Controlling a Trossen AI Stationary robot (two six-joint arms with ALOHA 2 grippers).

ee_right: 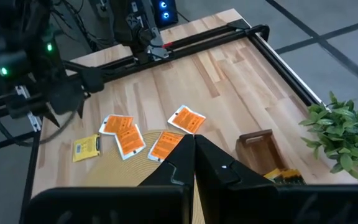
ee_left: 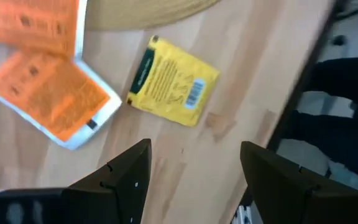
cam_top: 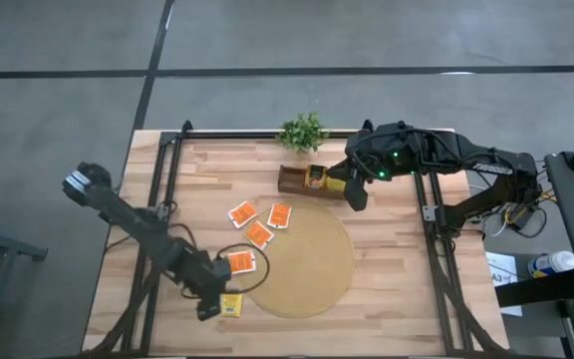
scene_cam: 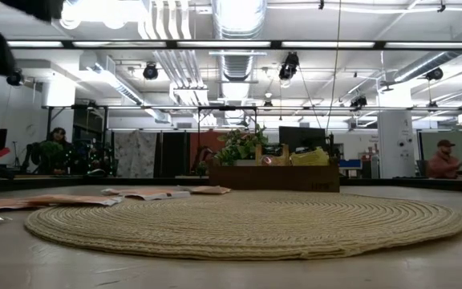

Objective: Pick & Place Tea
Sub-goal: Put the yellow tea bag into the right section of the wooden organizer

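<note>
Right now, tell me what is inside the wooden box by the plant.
The wooden box holds yellow tea packets at its right end. The right gripper hangs shut beside it, and the rest of the inside is dark, so a count is impossible.

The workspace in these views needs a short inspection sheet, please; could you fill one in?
Surface: wooden table with a black frame, and a round woven mat on it.
Job's things: four orange tea packets at the mat's edge; one yellow tea packet on bare wood; more yellow packets in the wooden box.
Clutter: small green plant beside the box.
Grippers: left gripper open, just short of the yellow packet; right gripper shut, empty, by the box.
Cables: loose black cable near the left arm.
Surroundings: open workshop; seated people far behind.
</note>
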